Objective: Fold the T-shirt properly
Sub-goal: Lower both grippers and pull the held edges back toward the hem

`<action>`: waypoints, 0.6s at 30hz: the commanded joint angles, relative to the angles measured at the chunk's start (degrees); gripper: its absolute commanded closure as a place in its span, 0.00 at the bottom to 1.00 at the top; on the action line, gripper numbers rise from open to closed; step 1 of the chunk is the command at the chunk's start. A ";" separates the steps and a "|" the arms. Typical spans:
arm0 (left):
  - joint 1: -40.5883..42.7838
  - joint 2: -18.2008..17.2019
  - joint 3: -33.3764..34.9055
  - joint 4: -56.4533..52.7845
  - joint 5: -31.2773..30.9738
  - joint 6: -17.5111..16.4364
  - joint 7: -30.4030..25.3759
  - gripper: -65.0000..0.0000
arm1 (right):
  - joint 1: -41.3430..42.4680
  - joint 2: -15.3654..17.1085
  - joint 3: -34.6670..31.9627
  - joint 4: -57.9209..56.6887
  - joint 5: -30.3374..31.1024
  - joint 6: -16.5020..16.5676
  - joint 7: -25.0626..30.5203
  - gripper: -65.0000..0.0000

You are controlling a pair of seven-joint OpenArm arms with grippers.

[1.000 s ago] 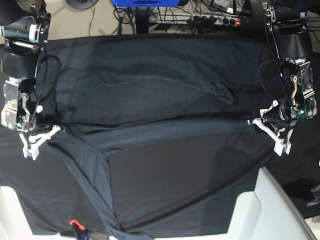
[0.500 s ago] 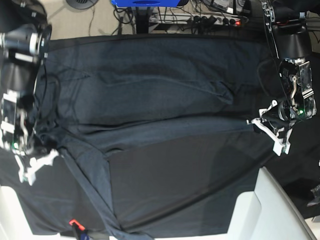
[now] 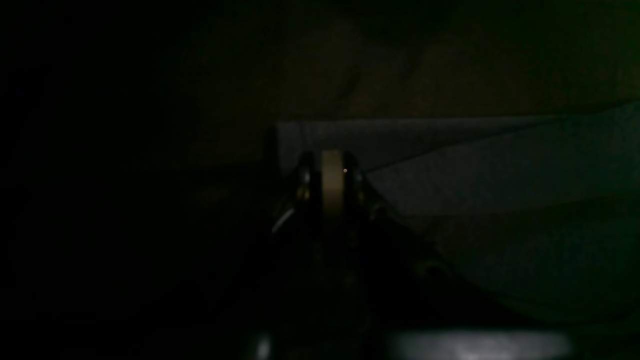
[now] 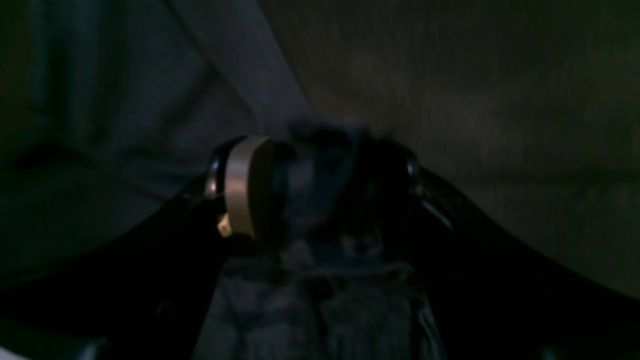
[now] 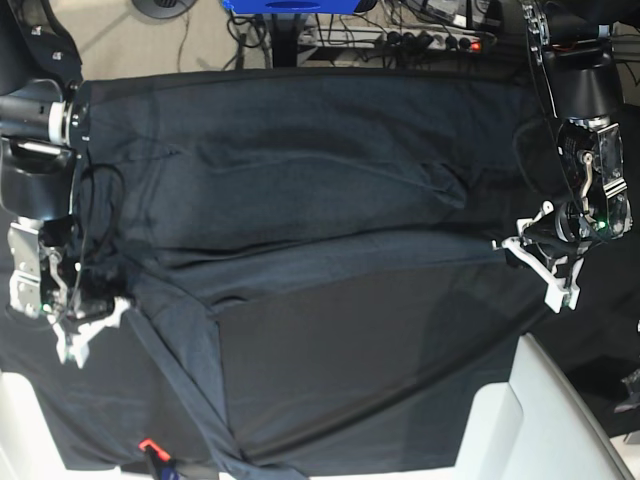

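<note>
On the left of the base view, the right pincer (image 5: 85, 328) has been carried down and a bit inward from where it was a second ago, and the near left corner of the T-shirt (image 5: 320, 200) looks to have stayed about where it was. In the right wrist view its fingers (image 4: 245, 185) are set about half apart with bunched knit sitting between them, so fabric is lying there, though whether it's properly pinched or only draped through can't be told. Probably a corner about to be gripped for the next fold, which would put the task somewhere in the middle.

Between the two pincers the T-shirt is spread across the black tablecloth (image 5: 360, 390), with a folded edge running across at about pincer height and a long strip trailing down below the right one.

On the right, the left pincer (image 5: 532, 262) hasn't been moved at all; it's clamped shut on the shirt's edge (image 3: 450, 150), keeping that side anchored.

Both wrist views are really dark. What exactly is nipped by the left one is hard to make out. The near hem is cut off at the bottom of the base view.
</note>
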 commanded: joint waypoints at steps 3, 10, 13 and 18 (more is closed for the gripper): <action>-0.84 -0.93 -0.24 0.79 -0.45 0.04 -0.98 1.00 | 1.83 0.67 0.15 0.48 0.30 -0.24 2.58 0.52; -0.84 -0.93 -0.24 0.70 -0.45 0.04 -0.98 1.00 | 1.66 0.67 0.15 0.48 0.30 -0.24 2.76 0.53; -0.84 -0.93 -0.24 0.70 -0.45 0.04 -0.98 1.00 | 1.66 0.67 0.06 0.48 0.30 -0.24 2.84 0.54; -0.84 -0.93 -0.24 0.70 -0.45 0.04 -0.98 1.00 | 1.92 0.67 0.06 0.48 0.30 -0.15 2.84 0.91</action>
